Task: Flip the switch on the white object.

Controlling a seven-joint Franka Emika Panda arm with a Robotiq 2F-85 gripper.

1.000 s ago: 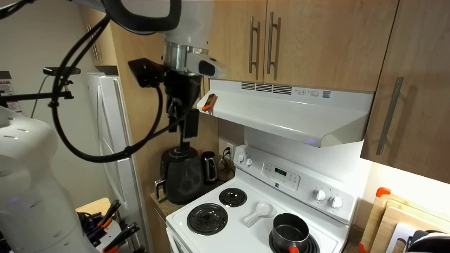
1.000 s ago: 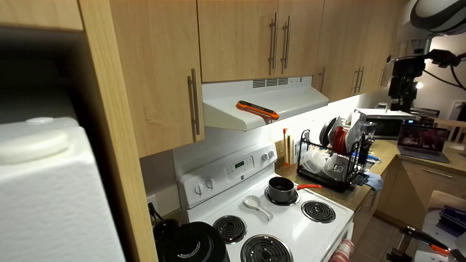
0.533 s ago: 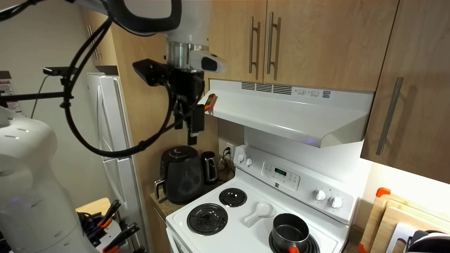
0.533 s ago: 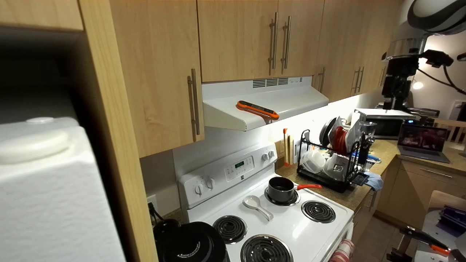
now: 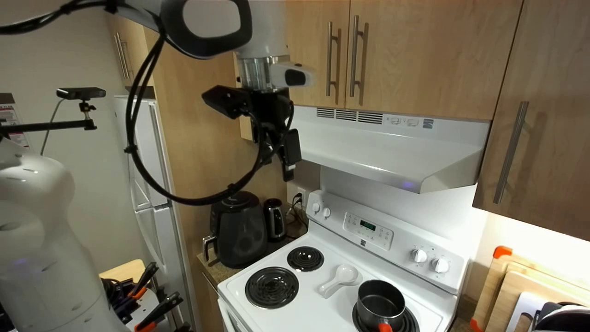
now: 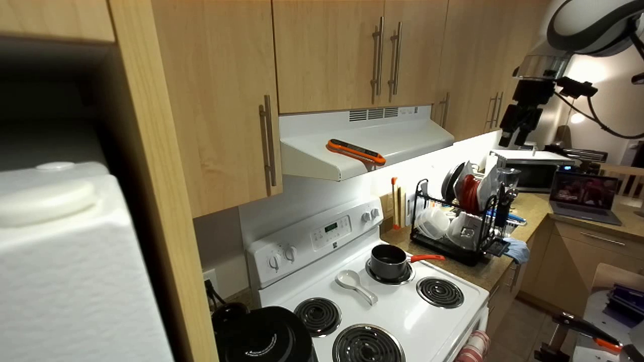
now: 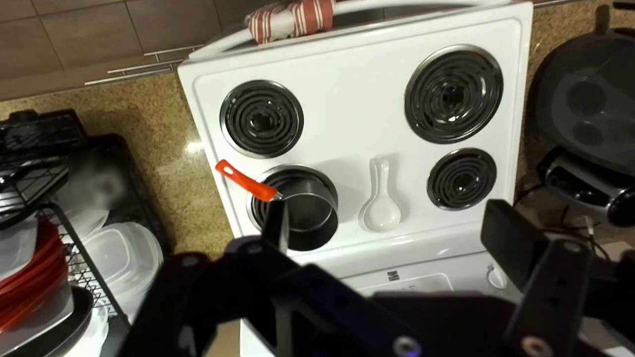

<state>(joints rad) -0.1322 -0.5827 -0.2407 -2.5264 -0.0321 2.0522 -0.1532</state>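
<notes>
The white range hood (image 5: 368, 150) hangs under the cabinets and also shows in an exterior view (image 6: 407, 138). Two small white switches (image 5: 404, 121) sit on its upper front strip, right of the dark vents; they are tiny in an exterior view (image 6: 408, 111). Which way they are set is too small to tell. My gripper (image 5: 278, 166) is in the air before the hood's left end, tilted and apart from the switches. It also shows in an exterior view (image 6: 512, 141). In the wrist view my gripper (image 7: 394, 230) is open with nothing between its fingers; the hood is out of view there.
The white stove (image 7: 347, 99) lies below, with a saucepan (image 7: 307, 213) and a spoon rest (image 7: 382, 210). An orange thermometer (image 6: 356, 152) is on the hood's left end. Bar handles (image 5: 355, 55) stick out above. A dish rack (image 6: 453, 226) and a black air fryer (image 5: 239, 230) flank the stove.
My gripper has moved right and slightly up in an exterior view, now covering the orange thermometer there, and left in an exterior view. It has also tilted. Hood and stove items have not moved.
</notes>
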